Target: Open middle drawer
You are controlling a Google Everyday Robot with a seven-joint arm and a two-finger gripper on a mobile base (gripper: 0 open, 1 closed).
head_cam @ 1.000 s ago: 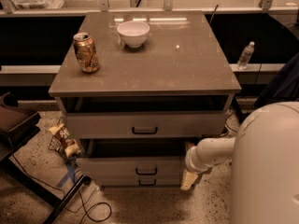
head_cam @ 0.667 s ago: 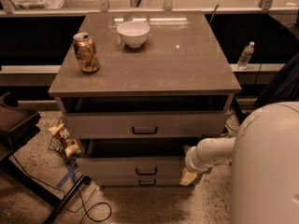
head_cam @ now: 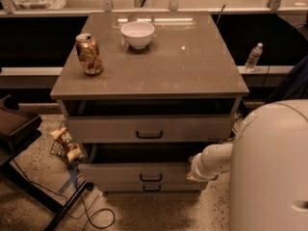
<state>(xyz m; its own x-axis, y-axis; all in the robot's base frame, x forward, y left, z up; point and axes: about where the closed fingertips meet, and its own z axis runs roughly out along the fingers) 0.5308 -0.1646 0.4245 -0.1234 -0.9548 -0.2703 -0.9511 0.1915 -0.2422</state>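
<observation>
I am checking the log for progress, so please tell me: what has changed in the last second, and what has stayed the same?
Very little. The gripper, at the right end of the middle drawer, seems to have moved slightly, and the white arm shifted a little with it. The middle drawer is pulled out as far as before. The top drawer, can and bowl stayed in place.

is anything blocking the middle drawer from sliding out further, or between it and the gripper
Nothing visible. The gripper sits at the right front end of the middle drawer, with no object between them. A cable lies on the floor, off to the picture's left of the drawer's path.
</observation>
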